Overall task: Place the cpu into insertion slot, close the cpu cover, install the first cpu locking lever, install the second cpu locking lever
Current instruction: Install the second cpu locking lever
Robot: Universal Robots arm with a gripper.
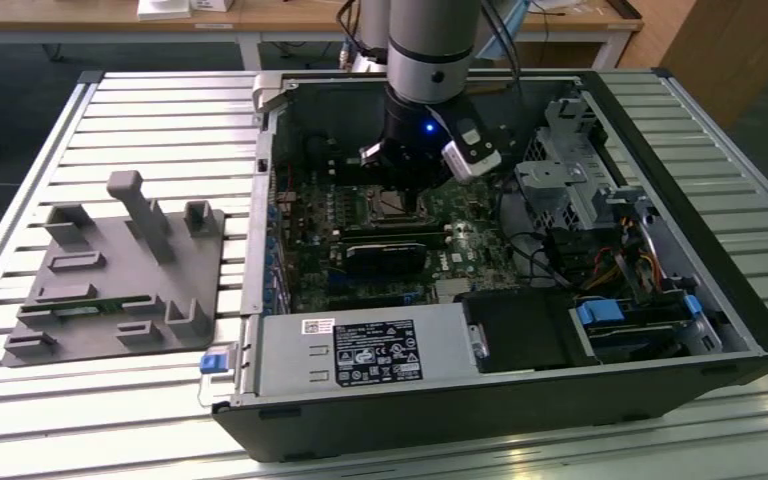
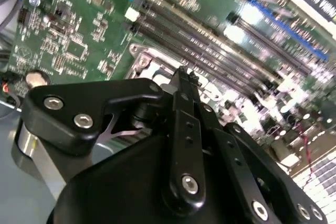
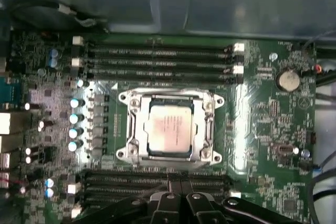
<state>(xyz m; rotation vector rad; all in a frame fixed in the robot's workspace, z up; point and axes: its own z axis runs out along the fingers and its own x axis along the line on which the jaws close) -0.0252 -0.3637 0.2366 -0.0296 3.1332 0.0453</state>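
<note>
The cpu (image 3: 169, 126) is already sitting in the insertion slot (image 3: 137, 145), framed by the cpu cover (image 3: 202, 123). The gripper (image 2: 182, 80) is hovering just beside the socket, fingertips pinched together, holding nothing; any lever push should probably stay slow and square.

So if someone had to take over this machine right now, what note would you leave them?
Claw: fingers together, holding nothing, hanging above the motherboard inside the open computer case.
Cpu: already seated in the slot.
Cover: looks closed, its metal frame lying around the chip.
Levers: I cannot tell from these views whether either is latched; check them before going on.
</note>
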